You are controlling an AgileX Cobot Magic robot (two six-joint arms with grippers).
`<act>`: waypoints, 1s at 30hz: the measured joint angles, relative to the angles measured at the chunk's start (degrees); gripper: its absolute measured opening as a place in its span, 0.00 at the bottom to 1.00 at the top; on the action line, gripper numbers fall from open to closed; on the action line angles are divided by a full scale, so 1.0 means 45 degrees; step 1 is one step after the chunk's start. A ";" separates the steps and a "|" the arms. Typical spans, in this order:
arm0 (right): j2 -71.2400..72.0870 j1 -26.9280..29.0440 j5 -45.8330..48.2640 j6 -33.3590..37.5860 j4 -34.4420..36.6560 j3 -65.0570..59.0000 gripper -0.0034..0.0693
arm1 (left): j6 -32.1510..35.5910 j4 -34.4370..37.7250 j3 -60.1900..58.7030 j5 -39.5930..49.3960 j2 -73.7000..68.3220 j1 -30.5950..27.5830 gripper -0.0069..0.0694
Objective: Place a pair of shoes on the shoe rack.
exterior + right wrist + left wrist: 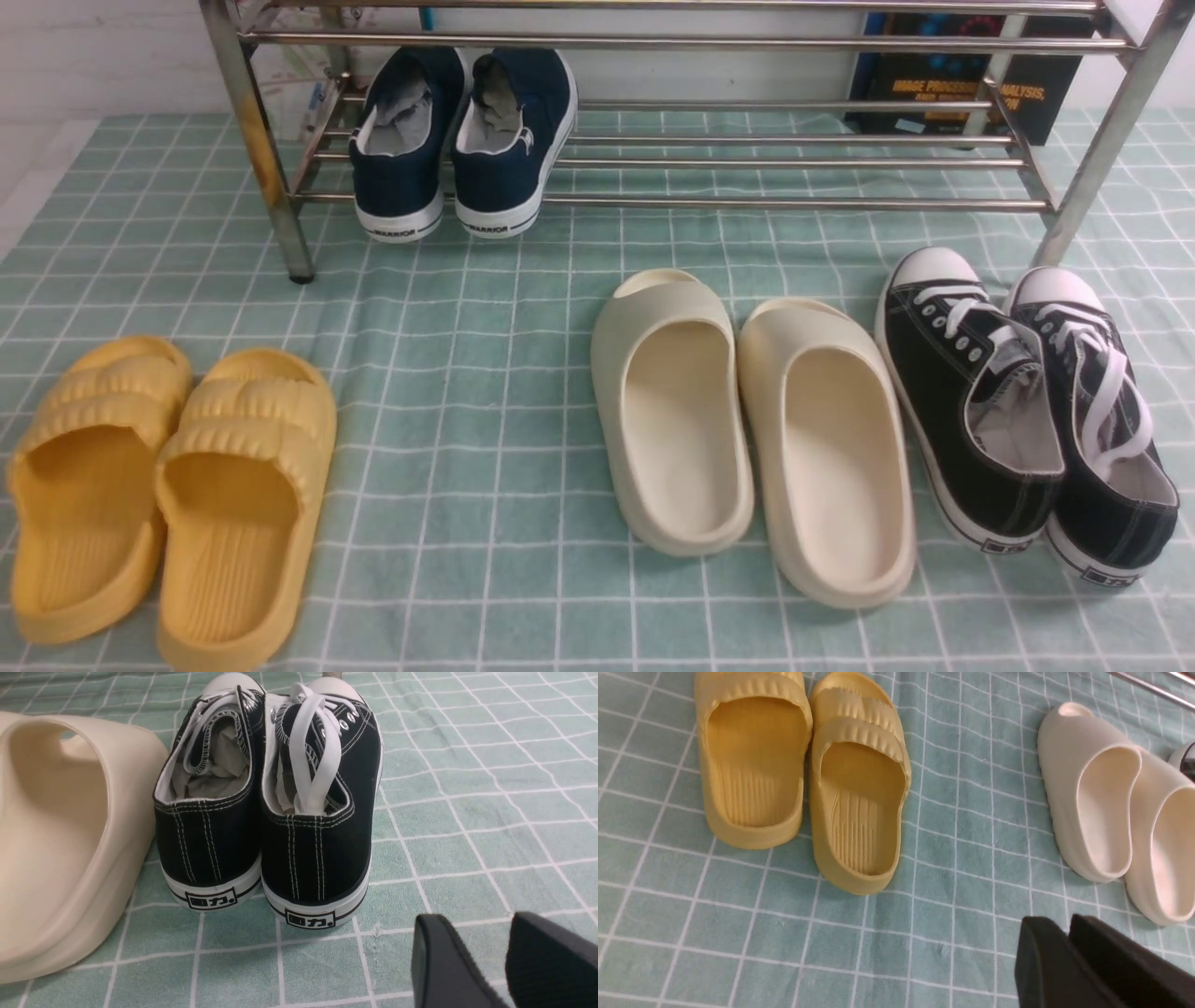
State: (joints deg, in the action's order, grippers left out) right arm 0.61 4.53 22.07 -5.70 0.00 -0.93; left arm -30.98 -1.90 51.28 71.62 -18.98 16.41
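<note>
Wide steel-tube shoe rack (653, 42) holds navy canvas slip-on pair (462, 140) on its low bars, nowhere near either gripper. Right gripper (507, 961) empty, fingers parted, just behind black lace-up sneakers (266, 807). Left gripper (1064, 961) empty, fingers nearly together, yellow slides (803, 774) ahead.

Neither arm shows in the front view. Left gripper (1064, 933) empty, black fingers nearly together, only a thin gap. Right gripper (486, 942) empty, fingers clearly parted; both seen only in their own wrist views.
</note>
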 joint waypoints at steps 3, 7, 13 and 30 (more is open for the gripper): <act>0.0000 0.0000 0.0000 0.0000 0.0000 0.0000 0.39 | 0.0257 0.0422 0.0000 0.0000 0.0003 0.0000 0.07; 0.0000 0.0000 0.0000 0.0000 0.0000 0.0000 0.39 | 0.1593 0.0760 -0.0311 -0.0087 0.0036 0.0000 0.07; 0.0000 0.0000 0.0000 0.0000 0.0000 0.0000 0.39 | 0.2864 0.0760 -0.2825 -0.3161 0.1280 -0.1436 0.07; 0.0000 0.0000 0.0000 0.0000 0.0000 0.0000 0.39 | 0.2855 0.0700 -1.0757 -1.2732 0.4363 -0.4180 0.07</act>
State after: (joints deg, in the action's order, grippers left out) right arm 0.61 4.53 22.07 -5.70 0.00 -0.93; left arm -18.13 1.25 2.87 14.32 0.65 -2.40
